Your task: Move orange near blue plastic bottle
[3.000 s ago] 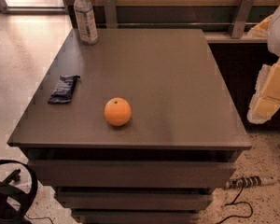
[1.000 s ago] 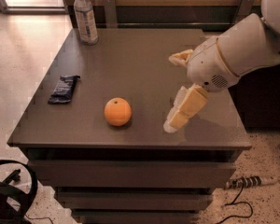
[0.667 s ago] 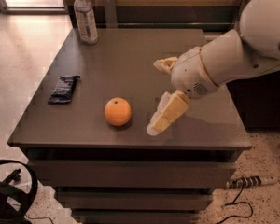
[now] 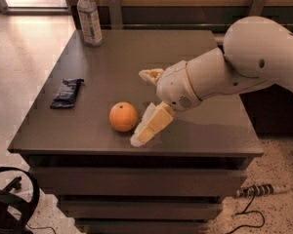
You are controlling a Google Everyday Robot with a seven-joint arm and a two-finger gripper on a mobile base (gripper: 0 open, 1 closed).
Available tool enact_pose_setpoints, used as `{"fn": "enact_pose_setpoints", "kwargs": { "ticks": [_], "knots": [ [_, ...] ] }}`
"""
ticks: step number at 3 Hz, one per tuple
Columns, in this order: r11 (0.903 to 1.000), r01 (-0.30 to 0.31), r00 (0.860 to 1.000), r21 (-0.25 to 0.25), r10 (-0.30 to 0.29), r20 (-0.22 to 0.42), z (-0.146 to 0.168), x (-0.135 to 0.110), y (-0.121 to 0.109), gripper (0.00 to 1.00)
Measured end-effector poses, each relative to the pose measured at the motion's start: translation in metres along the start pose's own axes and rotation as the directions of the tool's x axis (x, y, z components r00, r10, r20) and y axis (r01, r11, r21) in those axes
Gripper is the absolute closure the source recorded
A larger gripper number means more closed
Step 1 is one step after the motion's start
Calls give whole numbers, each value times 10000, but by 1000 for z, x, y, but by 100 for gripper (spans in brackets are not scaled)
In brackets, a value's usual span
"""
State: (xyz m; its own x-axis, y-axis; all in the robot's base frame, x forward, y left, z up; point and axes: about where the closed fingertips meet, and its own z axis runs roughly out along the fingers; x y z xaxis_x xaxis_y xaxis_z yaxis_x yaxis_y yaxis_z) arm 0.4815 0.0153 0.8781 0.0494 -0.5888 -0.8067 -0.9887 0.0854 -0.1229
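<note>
The orange (image 4: 123,116) sits on the grey-brown table (image 4: 200,48) near its front edge. The blue plastic bottle (image 4: 90,17), clear with a white cap and blue-and-white label, stands upright at the table's far left corner, well away from the orange. My gripper (image 4: 144,104) reaches in from the right on a white arm and is open. One finger (image 4: 151,75) points out behind the orange, the other (image 4: 149,127) lies low just right of the orange, close to it. The orange is not between the fingers.
A flat dark blue wrapper (image 4: 67,92) lies on the table's left side. A wall rail runs behind the table. A black wheeled object (image 4: 10,199) is on the floor at lower left, and a cable (image 4: 259,191) at lower right.
The arm has swung in from the right edge across the table to the left, and the open gripper now sits right beside the orange. The orange and bottle have not moved.
</note>
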Motion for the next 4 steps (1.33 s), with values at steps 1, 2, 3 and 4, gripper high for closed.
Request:
{"fn": "enact_pose_setpoints", "kwargs": {
  "ticks": [1, 2, 3, 4],
  "knots": [
    [9997, 7, 9996, -240, 0, 268, 19, -6, 4, 0],
    [9990, -138, 9994, -429, 151, 305, 37, -4, 3, 0],
    [9979, -354, 9990, -534, 367, 238, 54, 4, -5, 0],
    [9970, -510, 9983, -576, 524, 243, 64, 11, -12, 18]
  ]
}}
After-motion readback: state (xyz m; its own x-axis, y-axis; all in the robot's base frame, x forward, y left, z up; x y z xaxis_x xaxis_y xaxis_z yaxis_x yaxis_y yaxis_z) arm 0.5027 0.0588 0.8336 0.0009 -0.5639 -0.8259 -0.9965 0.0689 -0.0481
